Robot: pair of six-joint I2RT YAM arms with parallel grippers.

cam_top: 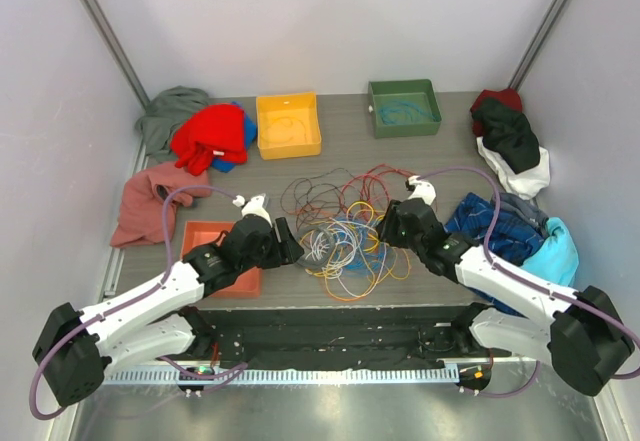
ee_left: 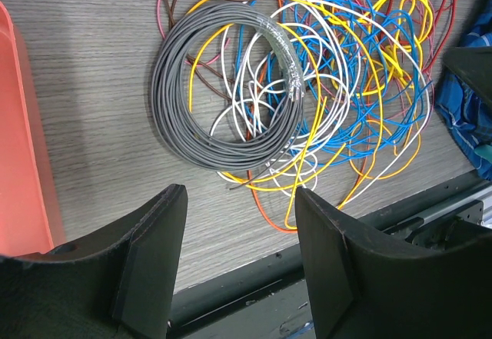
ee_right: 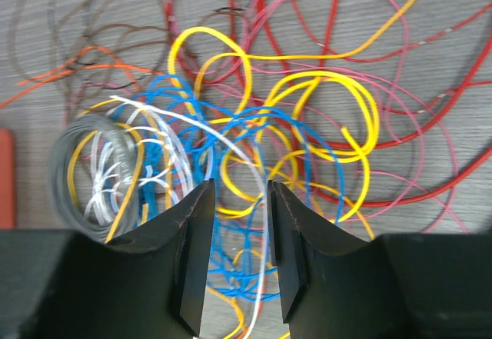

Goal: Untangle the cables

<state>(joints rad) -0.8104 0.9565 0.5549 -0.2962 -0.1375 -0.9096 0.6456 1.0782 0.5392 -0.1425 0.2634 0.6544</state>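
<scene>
Fingers [cam_top: 283,242] of the left gripper [cam_top: 294,250] are at the left edge of the tangled heap of thin coloured cables [cam_top: 345,231] in the top view. The right gripper [cam_top: 385,229] is at the right edge of the heap. From this height I cannot tell how wide either one stands. The heap lies in the middle of the grey wood-pattern table [cam_top: 340,176], near its front edge. A flat orange-red plastic tray [cam_top: 205,233] lies under the left arm.

From the left wrist camera I see the two black fingers [ee_left: 154,254] well apart, with table and a few strands showing between them, so the left gripper [ee_left: 240,201] is partly open and holds nothing. Just ahead of it lies a neat grey coil [ee_left: 173,116], and yellow, white and blue strands [ee_left: 361,62] run under the coil's right side.

From the right wrist camera the fingers [ee_right: 192,254] stand close together with a narrow gap. Blue strands [ee_right: 231,239] and one white strand [ee_right: 192,127] run through this gap at the right gripper [ee_right: 241,189]. The gap looks wider than the strands, and I cannot tell whether the pads touch them. Beyond the tips lie yellow loops [ee_right: 338,81] and red strands [ee_right: 430,101].
</scene>
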